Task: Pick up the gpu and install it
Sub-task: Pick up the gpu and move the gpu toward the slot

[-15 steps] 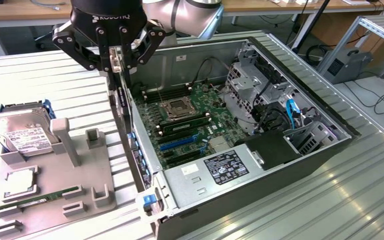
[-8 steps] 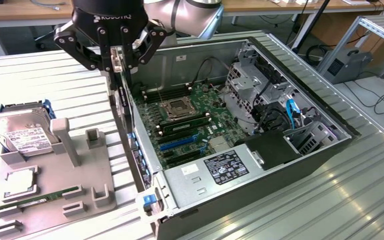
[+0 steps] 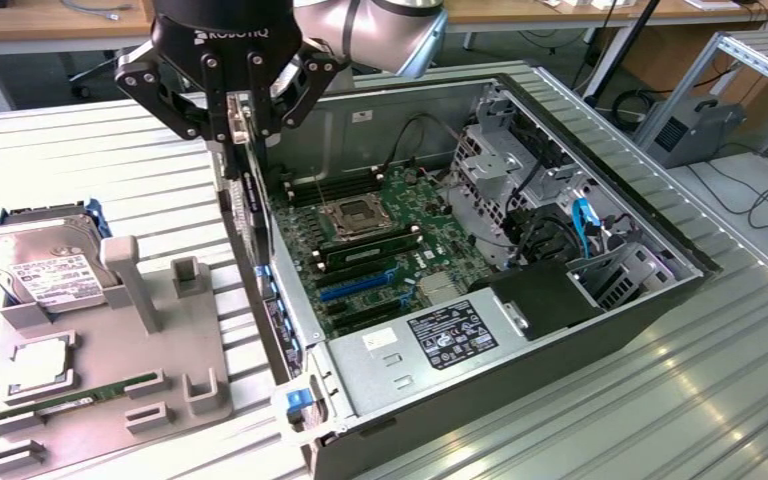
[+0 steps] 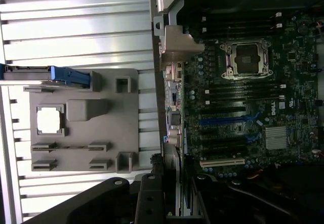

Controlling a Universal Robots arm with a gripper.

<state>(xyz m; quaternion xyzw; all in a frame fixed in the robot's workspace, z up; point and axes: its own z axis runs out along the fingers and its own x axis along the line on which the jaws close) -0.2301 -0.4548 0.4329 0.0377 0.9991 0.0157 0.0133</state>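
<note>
Gripper (image 3: 241,125) hangs over the rear wall of the open computer case (image 3: 558,370), jaws part-closed on the graphics card (image 3: 249,195), which seems to hang edge-on with its silver bracket between them. The card is above the case's rear wall, beside the motherboard (image 3: 384,250). A grey parts holder (image 3: 104,370) lies outside the case, near that wall.

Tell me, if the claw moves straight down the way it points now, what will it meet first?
Probably the case's rear wall: the claw, holding the gpu edge-on, hangs about over its upper edge. Depth is unclear, so it might pass just inside.
</note>
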